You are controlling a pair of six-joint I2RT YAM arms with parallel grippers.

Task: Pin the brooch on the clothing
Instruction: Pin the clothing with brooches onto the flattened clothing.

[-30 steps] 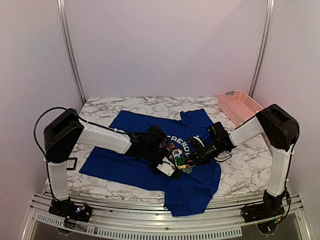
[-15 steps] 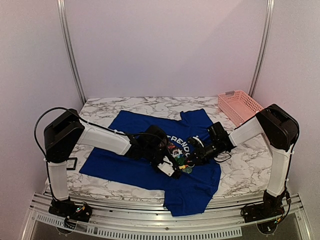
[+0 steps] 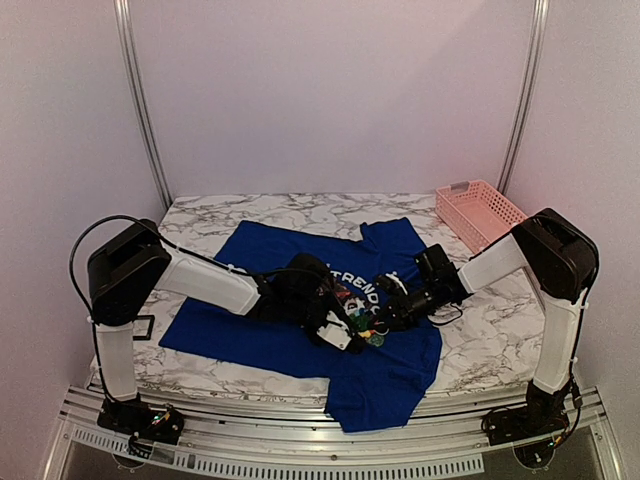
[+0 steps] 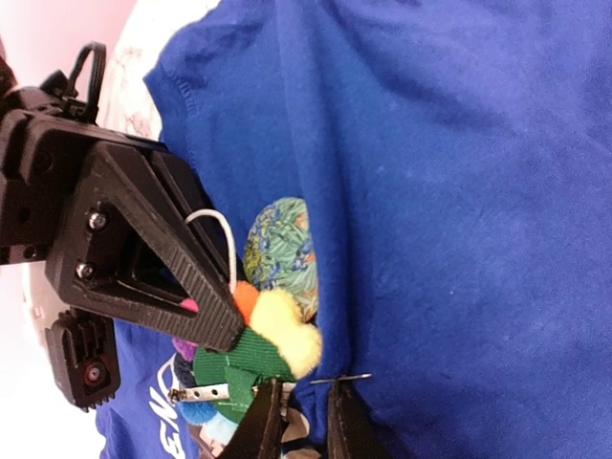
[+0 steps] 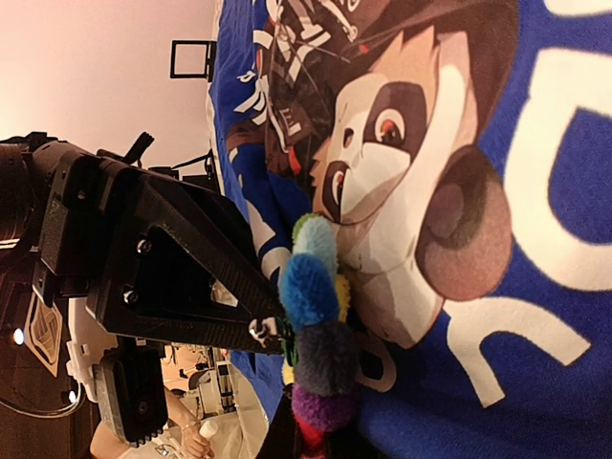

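Note:
The clothing (image 3: 225,330), a royal-blue T-shirt with a cartoon print (image 5: 402,182), lies flat on the marble table. Both grippers meet over its chest. My right gripper (image 5: 320,445) is shut on the brooch (image 5: 320,325), a fuzzy flower with blue, grey, purple, yellow and green petals, held against the print. In the left wrist view the brooch (image 4: 273,339) sits beside a raised fold of the clothing (image 4: 459,191). My left gripper (image 4: 302,390) is part open around that fold. The brooch's bare pin (image 4: 341,379) pokes out across the fold.
A pink lattice basket (image 3: 480,212) stands at the back right of the table. A small black frame (image 3: 143,328) sits at the left edge near the left arm's base. The shirt hem hangs over the table's front edge (image 3: 380,410).
The left gripper has shifted very slightly over the shirt, its jaws widening a little. The right arm and the brooch have stayed in place.

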